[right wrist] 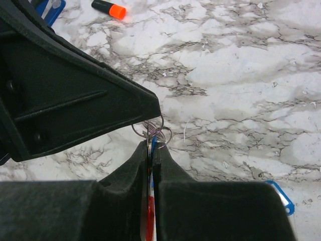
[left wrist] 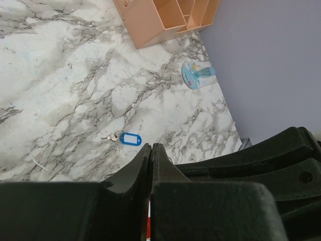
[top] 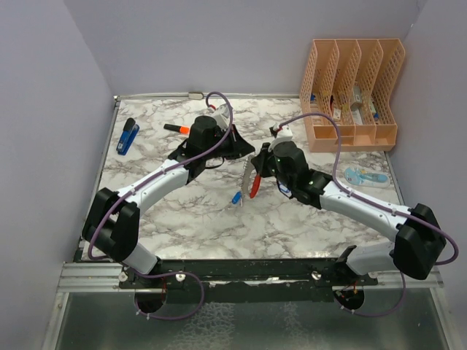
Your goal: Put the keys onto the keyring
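My right gripper [top: 252, 173] [right wrist: 152, 145] is shut on the keyring [top: 253, 185], a grey band with a red loop, and holds it above the table's middle. In the right wrist view the red sliver [right wrist: 150, 213] shows between the fingers, with thin wire rings [right wrist: 161, 134] sticking out past the tips. My left gripper [top: 246, 154] [left wrist: 151, 146] is shut, its tips right at those rings; I cannot tell whether it pinches one. One key with a blue head [top: 237, 197] [left wrist: 128, 138] [right wrist: 281, 197] hangs from the keyring below the grippers. Another key, with a blue-framed tag, lies on the marble.
A peach file organizer [top: 350, 95] [left wrist: 165, 20] stands at the back right. A pale-blue flat item [top: 363, 176] [left wrist: 197, 74] lies near the right edge. A dark-blue stapler-like thing [top: 128, 135] and an orange-capped marker [top: 177, 129] [right wrist: 111, 9] lie at the back left.
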`<state>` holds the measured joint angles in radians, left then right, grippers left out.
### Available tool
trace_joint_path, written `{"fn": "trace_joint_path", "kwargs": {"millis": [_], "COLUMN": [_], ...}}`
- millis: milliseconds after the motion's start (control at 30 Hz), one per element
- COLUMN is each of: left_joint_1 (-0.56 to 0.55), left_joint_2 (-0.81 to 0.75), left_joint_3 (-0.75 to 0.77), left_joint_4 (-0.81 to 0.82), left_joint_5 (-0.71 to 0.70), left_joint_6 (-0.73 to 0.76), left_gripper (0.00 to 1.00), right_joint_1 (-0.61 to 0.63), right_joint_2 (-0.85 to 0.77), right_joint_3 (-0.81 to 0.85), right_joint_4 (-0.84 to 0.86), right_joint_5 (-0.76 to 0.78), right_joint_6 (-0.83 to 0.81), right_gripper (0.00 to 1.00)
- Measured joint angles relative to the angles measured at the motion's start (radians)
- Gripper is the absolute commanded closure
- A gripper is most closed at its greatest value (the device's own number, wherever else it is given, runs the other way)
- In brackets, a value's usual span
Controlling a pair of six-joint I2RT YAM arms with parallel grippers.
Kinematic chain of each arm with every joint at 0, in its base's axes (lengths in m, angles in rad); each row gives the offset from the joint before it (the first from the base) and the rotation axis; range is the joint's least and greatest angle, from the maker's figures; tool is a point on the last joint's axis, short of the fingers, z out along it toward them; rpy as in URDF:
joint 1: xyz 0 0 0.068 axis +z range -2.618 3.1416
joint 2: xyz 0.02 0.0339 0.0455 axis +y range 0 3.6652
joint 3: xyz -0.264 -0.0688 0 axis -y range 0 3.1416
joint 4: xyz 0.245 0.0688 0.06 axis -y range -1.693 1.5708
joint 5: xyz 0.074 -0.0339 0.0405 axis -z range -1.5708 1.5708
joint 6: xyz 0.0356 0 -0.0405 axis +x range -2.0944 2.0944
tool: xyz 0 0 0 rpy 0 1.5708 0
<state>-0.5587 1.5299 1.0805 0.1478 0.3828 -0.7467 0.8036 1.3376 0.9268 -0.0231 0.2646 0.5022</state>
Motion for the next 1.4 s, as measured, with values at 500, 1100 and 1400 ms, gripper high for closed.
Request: {"fn": "trace_joint_path", "kwargs": {"millis": [500,1100,1400], "left_joint_1": [0.000,-0.013,-0.032], "left_joint_2": [-0.005,-0.060,-0.060], "left_joint_3": [-0.039,-0.116,-0.126], "left_joint_4": [0.026,0.137,0.193], "left_joint_5": [-0.071,-0.161,-0.211], "left_joint_6": [-0.026,-0.030,-0.031], "left_gripper": [1.00,1.00,1.00], "right_joint_1": [-0.012,-0.013,-0.015], "right_joint_2": [0.068,0.066,0.067], "right_joint_3": [0.050,0.073,0.081], "right_joint_4": [-0.033,-0.043,-0.032], "right_joint_5": [-0.054,-0.066,-0.056], "right_joint_6": [0.014,0.157,0.194], "right_gripper": [0.99,0.99,0.99]}}
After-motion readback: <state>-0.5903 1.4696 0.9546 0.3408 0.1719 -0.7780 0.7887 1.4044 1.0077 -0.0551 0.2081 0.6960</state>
